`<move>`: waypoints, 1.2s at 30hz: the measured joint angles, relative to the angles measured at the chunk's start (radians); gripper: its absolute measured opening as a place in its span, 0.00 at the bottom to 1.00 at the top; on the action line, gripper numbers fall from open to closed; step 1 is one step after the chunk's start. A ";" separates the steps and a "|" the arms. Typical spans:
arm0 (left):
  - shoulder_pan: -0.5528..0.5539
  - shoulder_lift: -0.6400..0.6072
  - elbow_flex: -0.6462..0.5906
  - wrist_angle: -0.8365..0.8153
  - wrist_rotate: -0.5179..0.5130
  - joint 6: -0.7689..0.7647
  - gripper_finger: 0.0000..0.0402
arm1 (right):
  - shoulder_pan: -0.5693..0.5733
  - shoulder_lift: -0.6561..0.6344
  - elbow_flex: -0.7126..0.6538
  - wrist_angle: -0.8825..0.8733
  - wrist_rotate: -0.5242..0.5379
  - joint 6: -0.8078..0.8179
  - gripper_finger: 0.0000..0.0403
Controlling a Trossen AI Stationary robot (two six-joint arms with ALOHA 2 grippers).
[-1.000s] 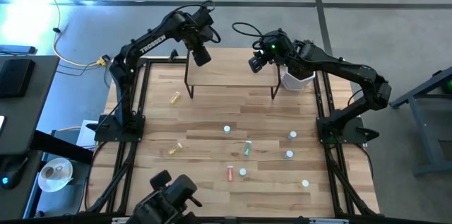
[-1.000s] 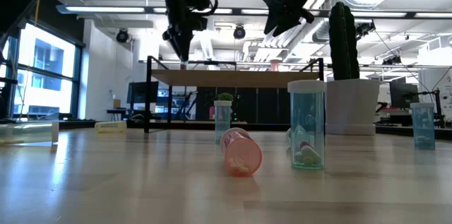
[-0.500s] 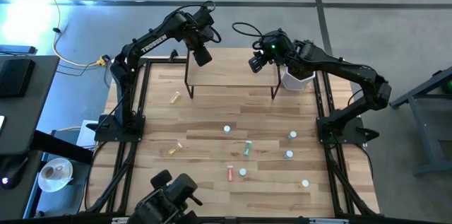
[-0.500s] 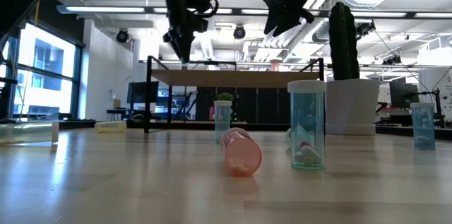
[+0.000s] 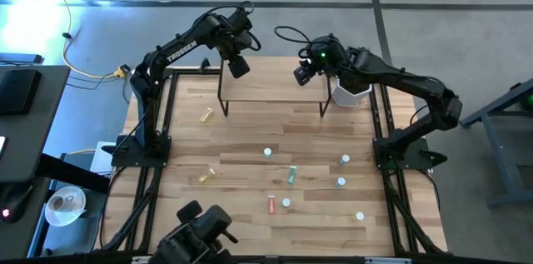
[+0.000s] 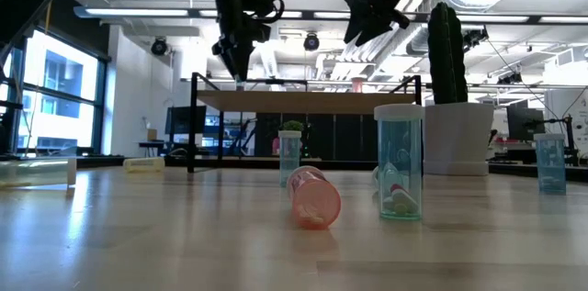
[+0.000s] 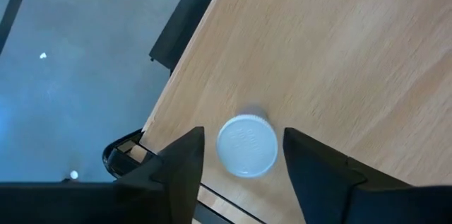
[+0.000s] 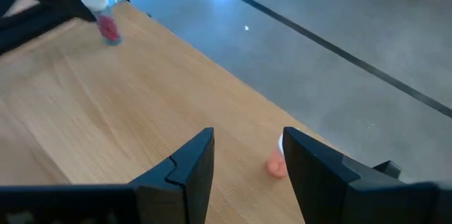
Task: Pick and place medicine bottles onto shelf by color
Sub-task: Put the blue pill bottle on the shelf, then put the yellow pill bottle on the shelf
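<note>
Light-wood shelf (image 5: 271,96) at frame top: left gripper (image 7: 240,171) straddles a white-capped red bottle (image 7: 246,145) on its left corner, jaws spread, touching nothing, so lift straight up; right gripper (image 8: 247,157) open, empty, near a standing pink bottle (image 8: 275,164).

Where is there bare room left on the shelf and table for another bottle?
The low light-wood shelf is bare in its middle, between the white-capped red bottle under the open left tool and the pink bottle by the open right tool. On the wooden table, the strip between the shelf and the lone white-capped bottle is free. Crowded: around the lying green bottle.
</note>
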 joint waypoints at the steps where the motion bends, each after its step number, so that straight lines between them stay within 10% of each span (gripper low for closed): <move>1: 0.000 0.000 0.000 -0.006 0.000 -0.001 0.47 | 0.000 -0.009 0.000 -0.001 0.000 0.000 0.40; 28: -0.024 -0.247 -0.006 -0.051 0.063 -0.051 0.49 | 0.272 -0.205 -0.010 -0.392 -0.015 0.240 0.40; 36: -0.106 -0.460 -0.296 0.125 0.136 -0.072 0.49 | 0.498 -0.221 -0.117 -0.486 0.038 0.472 0.40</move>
